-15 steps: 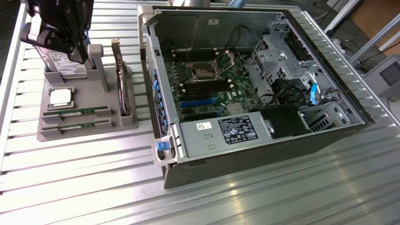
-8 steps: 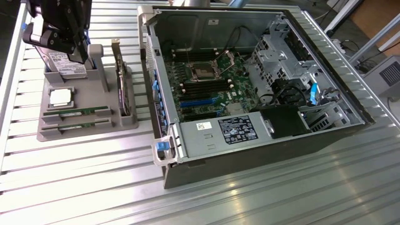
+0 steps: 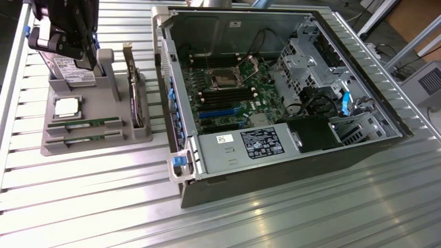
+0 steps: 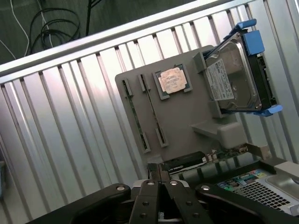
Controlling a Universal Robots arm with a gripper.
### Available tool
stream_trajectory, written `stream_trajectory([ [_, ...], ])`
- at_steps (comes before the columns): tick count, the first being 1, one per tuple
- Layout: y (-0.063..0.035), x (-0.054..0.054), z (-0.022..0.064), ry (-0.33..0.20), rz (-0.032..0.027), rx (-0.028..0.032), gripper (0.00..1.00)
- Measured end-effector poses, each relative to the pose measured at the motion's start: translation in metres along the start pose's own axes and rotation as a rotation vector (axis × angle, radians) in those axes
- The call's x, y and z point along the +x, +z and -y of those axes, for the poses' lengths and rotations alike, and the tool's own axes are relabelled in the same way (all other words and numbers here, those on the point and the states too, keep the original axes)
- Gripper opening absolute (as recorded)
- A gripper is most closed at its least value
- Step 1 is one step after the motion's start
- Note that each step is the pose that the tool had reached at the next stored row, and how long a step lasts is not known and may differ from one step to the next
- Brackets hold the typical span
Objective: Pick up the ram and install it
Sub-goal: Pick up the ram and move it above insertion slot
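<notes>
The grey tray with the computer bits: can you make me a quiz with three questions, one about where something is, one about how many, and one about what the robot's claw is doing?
1. Where are the ram sticks?
A) in slots of the grey tray
B) on the floor
C) in a person's hand

2. How many ram sticks are in the tray?
A) one
B) two
C) five

3. How is the gripper?
A) wide open
B) shut
C) squeezing a ball

Answers: 1 A, the green sticks lie in the tray's slots; 2 B, two lie side by side; 3 B, its fingers meet with nothing between them.
</notes>
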State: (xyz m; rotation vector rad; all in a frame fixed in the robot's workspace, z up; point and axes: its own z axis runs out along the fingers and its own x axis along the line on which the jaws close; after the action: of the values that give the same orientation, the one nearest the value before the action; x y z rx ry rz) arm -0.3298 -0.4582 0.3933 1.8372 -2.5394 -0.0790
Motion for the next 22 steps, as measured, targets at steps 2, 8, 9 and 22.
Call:
stream_trajectory([
  [2,0.0000,0.0000,0.0000,-0.020,-0.0008,-0.0005,0.10],
  [8,0.0000,0.0000,0.0000,-0.063,-0.0027,-0.0015,0.10],
  [9,0.0000,0.0000,0.0000,-0.071,-0.0031,-0.0017,0.10],
  [22,0.0000,0.0000,0.0000,-0.228,-0.0101,-0.0055,0.10],
])
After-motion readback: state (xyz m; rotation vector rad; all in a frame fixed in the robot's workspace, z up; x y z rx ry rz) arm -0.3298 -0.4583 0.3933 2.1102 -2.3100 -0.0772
